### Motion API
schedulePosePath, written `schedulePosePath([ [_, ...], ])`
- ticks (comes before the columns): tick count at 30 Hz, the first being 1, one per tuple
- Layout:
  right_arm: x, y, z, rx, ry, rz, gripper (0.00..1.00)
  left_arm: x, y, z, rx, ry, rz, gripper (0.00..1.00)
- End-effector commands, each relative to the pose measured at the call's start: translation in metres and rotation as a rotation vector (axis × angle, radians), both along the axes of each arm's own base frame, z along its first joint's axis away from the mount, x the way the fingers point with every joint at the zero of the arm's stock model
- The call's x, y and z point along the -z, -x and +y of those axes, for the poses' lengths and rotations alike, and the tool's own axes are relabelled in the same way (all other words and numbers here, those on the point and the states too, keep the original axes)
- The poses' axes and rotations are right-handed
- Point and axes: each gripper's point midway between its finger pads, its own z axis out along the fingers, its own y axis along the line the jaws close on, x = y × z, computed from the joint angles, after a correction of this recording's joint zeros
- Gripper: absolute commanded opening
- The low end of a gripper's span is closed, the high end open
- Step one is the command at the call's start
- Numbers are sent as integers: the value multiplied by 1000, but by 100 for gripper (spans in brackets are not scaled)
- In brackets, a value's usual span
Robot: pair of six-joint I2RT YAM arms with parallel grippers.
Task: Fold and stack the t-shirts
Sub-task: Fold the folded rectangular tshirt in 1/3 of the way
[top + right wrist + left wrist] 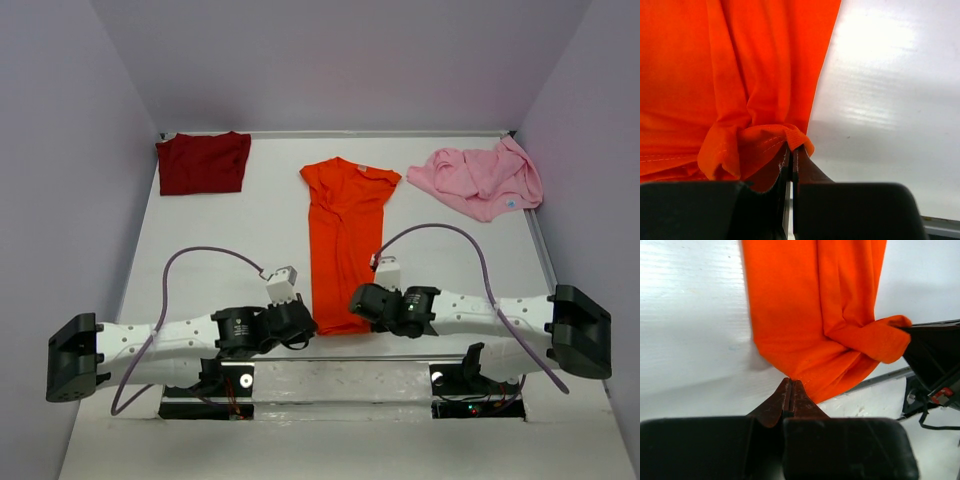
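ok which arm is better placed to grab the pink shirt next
Right: the pink t-shirt lies in the far right corner, on that arm's side. The right end effector must first let go of the orange t-shirt's hem.

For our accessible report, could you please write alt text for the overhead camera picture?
The left gripper and right gripper are each shut on a near hem corner of an orange t-shirt lying lengthwise on a white table. A dark red t-shirt lies at the far left, a crumpled pink t-shirt at the far right.
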Motion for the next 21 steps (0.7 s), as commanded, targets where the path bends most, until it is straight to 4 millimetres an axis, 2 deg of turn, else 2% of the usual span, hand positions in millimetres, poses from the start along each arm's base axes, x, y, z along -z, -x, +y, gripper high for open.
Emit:
schedulePosePath([
  [1, -27, -37, -5, 79, 37, -183, 0, 7, -18, 16, -63, -49, -79, 0],
  [6, -44, -67, -8, 120, 37, -263, 0, 7, -36, 24, -93, -76, -112, 0],
  [9, -50, -77, -9, 100, 57, -289, 0, 7, -47, 26, -96, -100, -137, 0],
  [12, -59, -88, -3, 75, 54, -315, 0, 3, -58, 26, -90, -118, -166, 0],
  [16, -72, -102, 14, 2, 67, -350, 0, -5, -82, 25, -111, -138, -203, 0],
  [21, -74, -117, 24, -16, 96, -358, 0, -6, -101, 19, -93, -187, -228, 0],
])
